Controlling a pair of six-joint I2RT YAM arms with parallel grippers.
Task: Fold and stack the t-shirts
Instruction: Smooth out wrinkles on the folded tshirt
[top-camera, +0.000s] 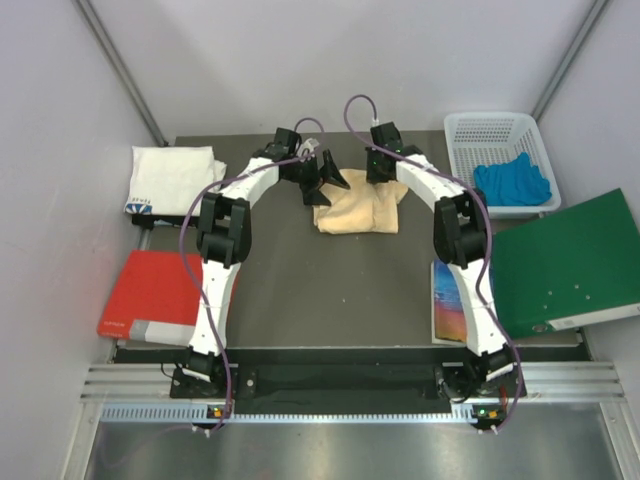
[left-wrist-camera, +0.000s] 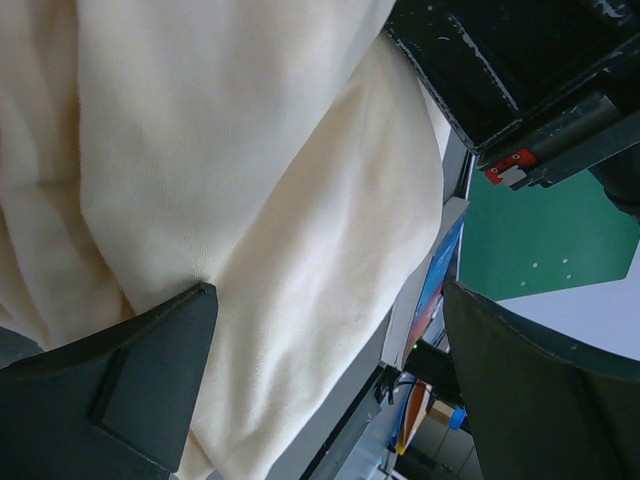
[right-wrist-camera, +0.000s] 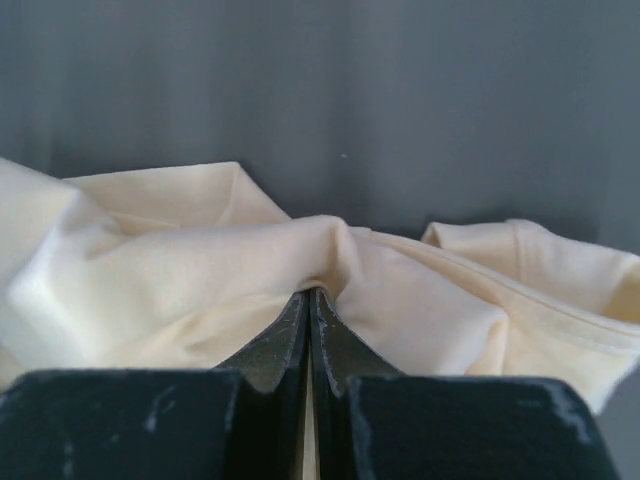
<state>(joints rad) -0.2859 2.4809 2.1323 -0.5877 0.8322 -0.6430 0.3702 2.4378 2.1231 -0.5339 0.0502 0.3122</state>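
Observation:
A pale peach-yellow t-shirt (top-camera: 355, 212) lies crumpled at the back middle of the dark table. My right gripper (top-camera: 385, 182) is at its upper right edge. In the right wrist view the fingers (right-wrist-camera: 295, 335) are shut on a raised fold of this shirt (right-wrist-camera: 200, 270), with a thin strip of cloth between them. My left gripper (top-camera: 328, 188) is open at the shirt's upper left edge. In the left wrist view it (left-wrist-camera: 330, 370) stands wide over the peach cloth (left-wrist-camera: 250, 200) and grips nothing. A white t-shirt (top-camera: 170, 178) with a small dark-blue print lies folded at the back left.
A white basket (top-camera: 500, 130) holding a blue cloth (top-camera: 512, 180) stands at the back right. A green folder (top-camera: 570, 265) lies on the right beside a colourful book (top-camera: 448, 300). A red folder (top-camera: 155, 295) lies on the left.

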